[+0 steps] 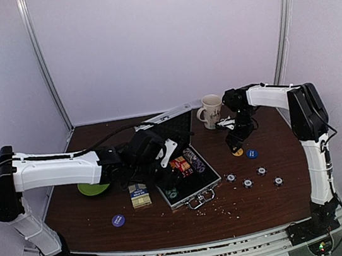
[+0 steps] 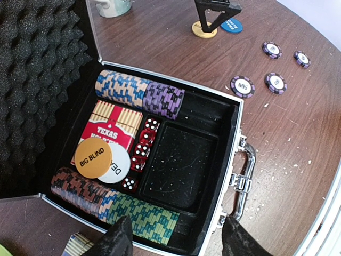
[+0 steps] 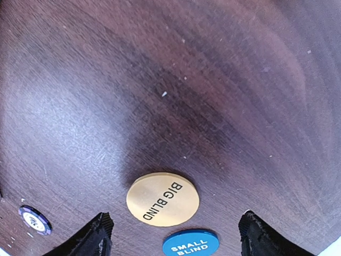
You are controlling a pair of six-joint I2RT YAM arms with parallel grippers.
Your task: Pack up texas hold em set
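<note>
Mug (image 1: 210, 109) just beside briefcase lid (image 1: 173, 122), green plate (image 1: 90, 190) beneath left arm (image 1: 56, 171)

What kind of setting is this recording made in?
Probably a robot test booth, not a home: plain white panels between metal posts close in a brown table, with a left arm and right arm bolted to a metal rail at its near edge.

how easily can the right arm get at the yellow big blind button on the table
Probably yes: the right arm hangs over the yellow big blind button with jaws open, nothing on top of it. The blue small blind button lies close beside and might get nudged.
</note>
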